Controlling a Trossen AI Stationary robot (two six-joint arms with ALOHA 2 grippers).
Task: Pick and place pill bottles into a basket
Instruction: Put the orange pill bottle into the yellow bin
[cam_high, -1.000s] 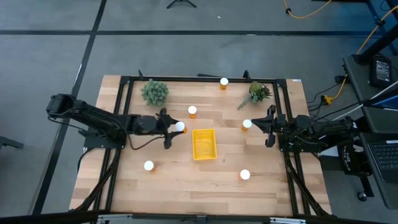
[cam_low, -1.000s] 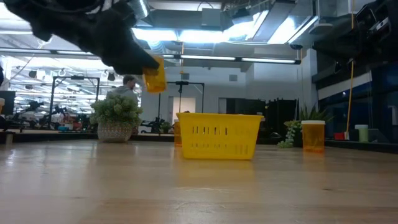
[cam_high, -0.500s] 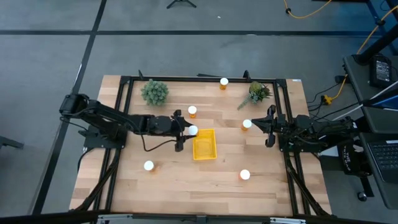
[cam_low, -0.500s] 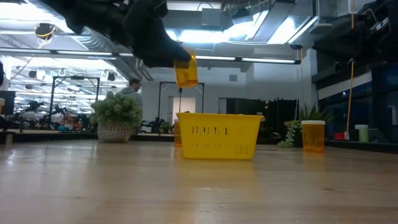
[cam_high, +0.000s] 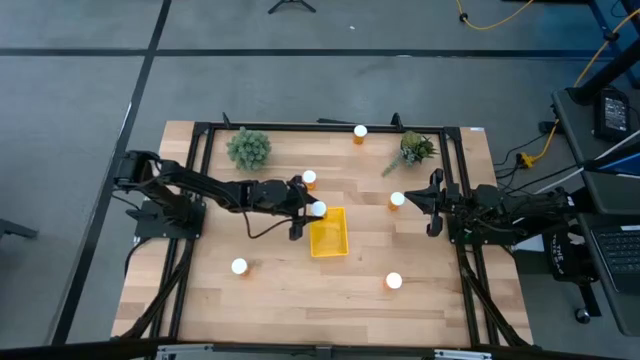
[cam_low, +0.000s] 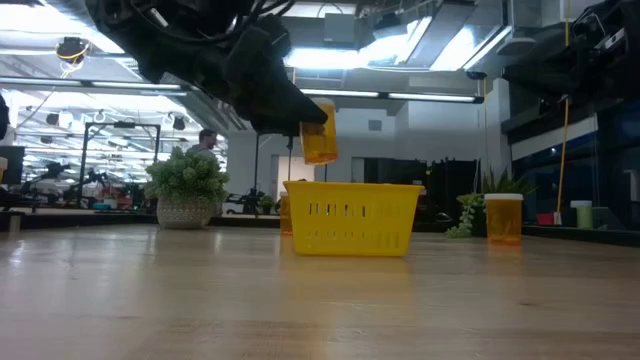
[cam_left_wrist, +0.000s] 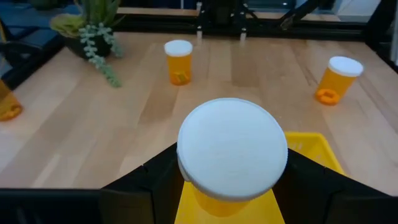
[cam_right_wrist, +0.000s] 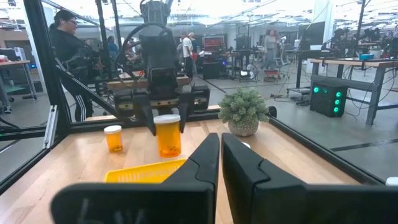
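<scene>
The left gripper (cam_high: 306, 208) is clenched on a bottle (cam_high: 317, 209), holding it upright, cap up, in the air over the basket's (cam_high: 329, 232) far left corner; in the low view the bottle (cam_low: 319, 141) hangs clear above the basket rim (cam_low: 352, 187), not touching it. The basket sits near the desk's centre with its long axis running from the far edge toward the near edge, and bare wood lies open on all its sides. Another bottle (cam_high: 309, 178) stands just beyond the left gripper toward the far edge, the closest thing to it. The right gripper (cam_high: 432, 204) waits by the right edge with its fingers (cam_right_wrist: 205, 163) pressed together on nothing, and a bottle (cam_high: 397, 200) stands just beside it. One bottle (cam_high: 360, 132) stands at the far edge, one (cam_high: 239, 266) toward the near left corner, one (cam_high: 393, 282) toward the near right corner, all upright and well apart. Two plants (cam_high: 248, 147) (cam_high: 413, 149) stand near the far edge, left and right.
</scene>
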